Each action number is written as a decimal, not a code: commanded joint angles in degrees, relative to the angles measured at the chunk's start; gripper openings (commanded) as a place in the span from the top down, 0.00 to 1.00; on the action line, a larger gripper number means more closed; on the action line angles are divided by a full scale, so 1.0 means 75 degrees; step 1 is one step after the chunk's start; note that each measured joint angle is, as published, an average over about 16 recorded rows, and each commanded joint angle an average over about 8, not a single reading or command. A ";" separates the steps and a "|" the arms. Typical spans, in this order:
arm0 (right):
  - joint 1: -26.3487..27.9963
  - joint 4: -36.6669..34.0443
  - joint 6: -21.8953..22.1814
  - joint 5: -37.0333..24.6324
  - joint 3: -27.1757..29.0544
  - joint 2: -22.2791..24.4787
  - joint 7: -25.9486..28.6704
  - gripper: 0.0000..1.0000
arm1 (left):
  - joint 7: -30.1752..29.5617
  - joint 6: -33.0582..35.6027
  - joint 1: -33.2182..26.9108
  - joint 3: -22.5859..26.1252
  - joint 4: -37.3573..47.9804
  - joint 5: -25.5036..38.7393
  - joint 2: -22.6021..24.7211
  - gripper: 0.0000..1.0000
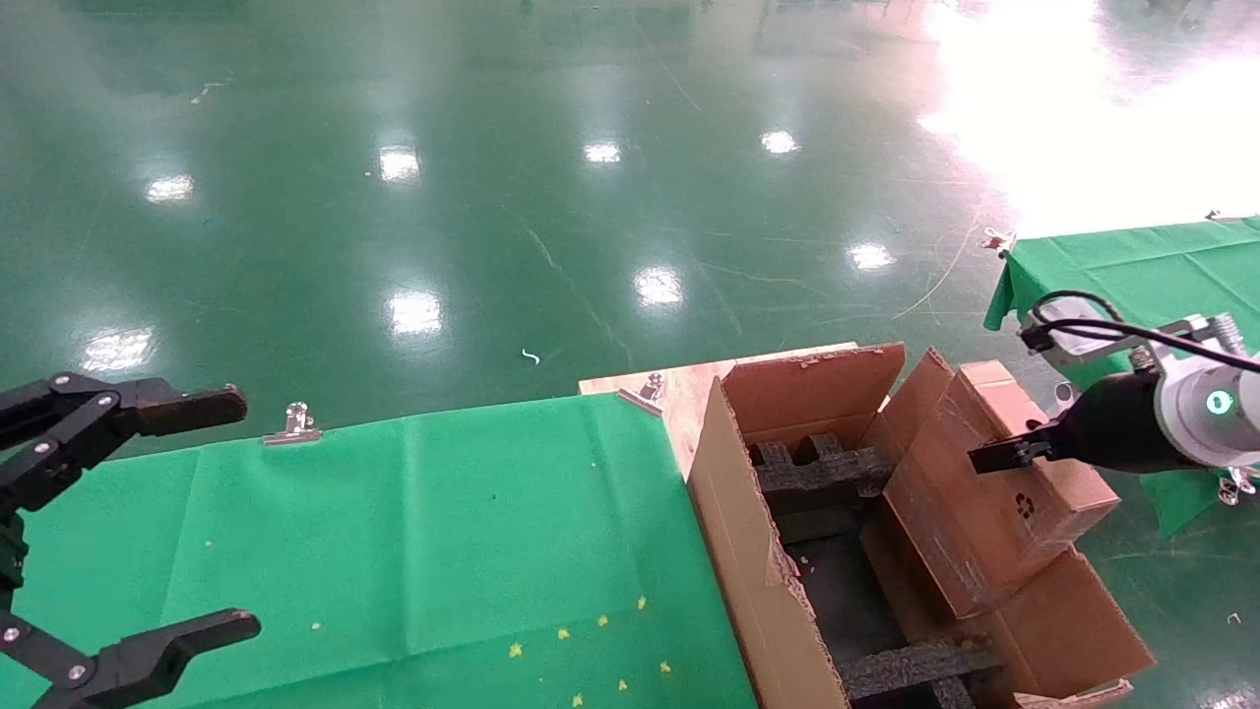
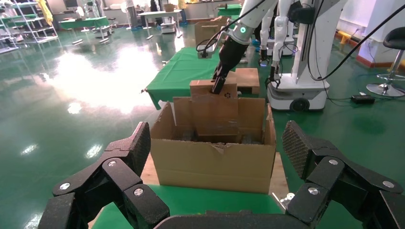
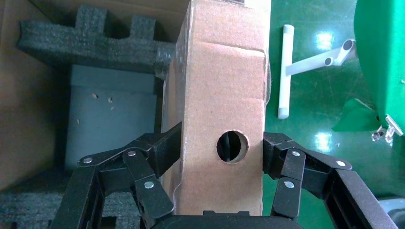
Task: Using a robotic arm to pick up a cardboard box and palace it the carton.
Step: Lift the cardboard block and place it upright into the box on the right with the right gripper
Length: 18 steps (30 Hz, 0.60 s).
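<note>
My right gripper (image 1: 994, 458), on the white arm with the teal ring (image 1: 1219, 402), is shut on the small cardboard box (image 1: 994, 502). The box hangs tilted over the right side of the large carton (image 1: 758, 551). In the right wrist view the fingers (image 3: 165, 145) press both broad sides of the box (image 3: 219, 95), whose round hole (image 3: 232, 146) faces the camera. Black foam inserts (image 1: 817, 473) line the carton's inside. My left gripper (image 1: 148, 522) is open and empty, parked at the left over the green table. It sees the carton (image 2: 212, 162) and the held box (image 2: 215, 107) ahead.
The green cloth table (image 1: 394, 551) lies left of the carton, with metal clips (image 1: 292, 423) at its far edge. A second green table (image 1: 1132, 266) stands at the right. A wooden board (image 1: 679, 389) sits under the carton. Glossy green floor lies beyond.
</note>
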 commanded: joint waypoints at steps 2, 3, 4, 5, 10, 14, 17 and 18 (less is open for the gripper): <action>-0.0110 0.0004 0.0039 -0.0091 -0.0056 -0.0088 0.0106 1.00 | 0.0001 -0.0001 0.0000 0.0001 0.0000 -0.0001 -0.0001 0.00; -0.0162 0.0004 0.0074 -0.0128 -0.0080 -0.0115 0.0123 1.00 | 0.0001 -0.0001 0.0000 0.0002 0.0000 -0.0001 -0.0001 0.00; -0.0215 0.0004 0.0115 -0.0160 -0.0102 -0.0139 0.0147 1.00 | 0.0001 -0.0001 0.0000 0.0002 0.0000 -0.0001 -0.0001 0.00; -0.0270 0.0003 0.0161 -0.0194 -0.0123 -0.0164 0.0175 1.00 | 0.0001 -0.0001 -0.0001 0.0003 0.0000 -0.0002 -0.0001 0.00; -0.0564 -0.0004 0.0440 -0.0399 -0.0222 -0.0311 0.0358 1.00 | 0.0002 -0.0002 -0.0001 0.0005 0.0000 -0.0003 -0.0002 0.00; -0.0773 -0.0009 0.0642 -0.0595 -0.0283 -0.0438 0.0561 1.00 | 0.0003 -0.0003 -0.0001 0.0006 0.0000 -0.0004 -0.0003 0.00; -0.0901 -0.0010 0.0744 -0.0740 -0.0317 -0.0544 0.0725 1.00 | 0.0004 -0.0003 -0.0002 0.0008 0.0000 -0.0005 -0.0003 0.00; -0.0944 -0.0009 0.0768 -0.0783 -0.0330 -0.0585 0.0781 1.00 | 0.0004 -0.0003 -0.0002 0.0008 0.0000 -0.0006 -0.0003 0.00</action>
